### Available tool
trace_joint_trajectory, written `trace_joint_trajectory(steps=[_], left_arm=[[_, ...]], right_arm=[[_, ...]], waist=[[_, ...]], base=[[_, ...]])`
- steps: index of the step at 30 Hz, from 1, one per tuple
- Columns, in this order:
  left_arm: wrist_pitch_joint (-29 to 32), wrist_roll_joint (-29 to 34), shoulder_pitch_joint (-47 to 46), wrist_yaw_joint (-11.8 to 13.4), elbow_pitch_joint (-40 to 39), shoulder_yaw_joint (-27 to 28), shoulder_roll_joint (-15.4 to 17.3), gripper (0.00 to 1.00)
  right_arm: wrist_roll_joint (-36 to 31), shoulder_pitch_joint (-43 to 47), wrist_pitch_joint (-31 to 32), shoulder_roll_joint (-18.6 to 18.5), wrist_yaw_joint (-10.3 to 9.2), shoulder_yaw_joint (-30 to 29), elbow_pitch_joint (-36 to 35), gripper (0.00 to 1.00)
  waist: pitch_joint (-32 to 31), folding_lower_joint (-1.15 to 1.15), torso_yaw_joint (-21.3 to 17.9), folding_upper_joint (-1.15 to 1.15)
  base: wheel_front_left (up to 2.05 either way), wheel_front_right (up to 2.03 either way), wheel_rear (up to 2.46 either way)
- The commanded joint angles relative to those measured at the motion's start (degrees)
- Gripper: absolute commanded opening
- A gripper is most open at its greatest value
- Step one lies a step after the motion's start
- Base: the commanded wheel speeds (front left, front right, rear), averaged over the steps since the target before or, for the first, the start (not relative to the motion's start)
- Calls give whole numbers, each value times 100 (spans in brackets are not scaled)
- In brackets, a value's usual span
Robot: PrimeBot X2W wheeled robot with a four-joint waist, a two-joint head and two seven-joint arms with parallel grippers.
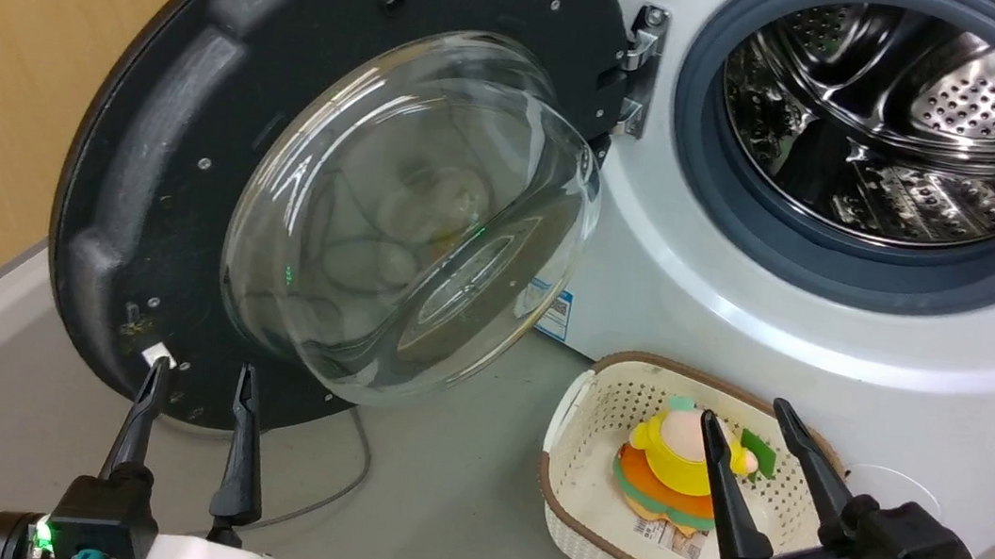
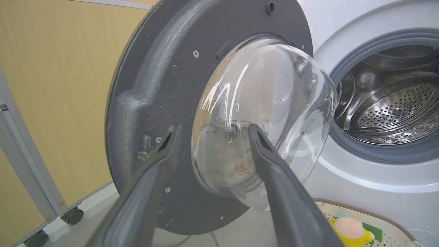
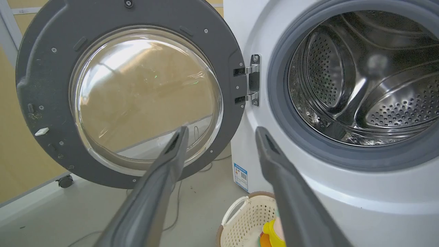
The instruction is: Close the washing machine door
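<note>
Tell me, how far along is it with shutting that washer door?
Nothing looks done yet: the washing machine door stands wide open on its hinge, the drum exposed. In hand: the left gripper, open, points at the door's lower rim; the right gripper hangs open above the basket. To do: swinging the door shut.
</note>
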Motion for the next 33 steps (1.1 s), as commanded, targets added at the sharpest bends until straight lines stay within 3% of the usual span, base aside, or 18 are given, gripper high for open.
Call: trace_joint_trajectory(steps=[1,33], left_arm=[[-62,-24,88,39,-44,-5,-1,100],[-431,-194,158,204,-100,-138,-2,100]], right_arm=[[59,-92,-57,-51,3,36,25,100],[379,-92,-426,-136,5,295,62,100]], waist=[[10,0,38,0],[69,0,808,0]], base=[[0,0,0],[0,0,0]])
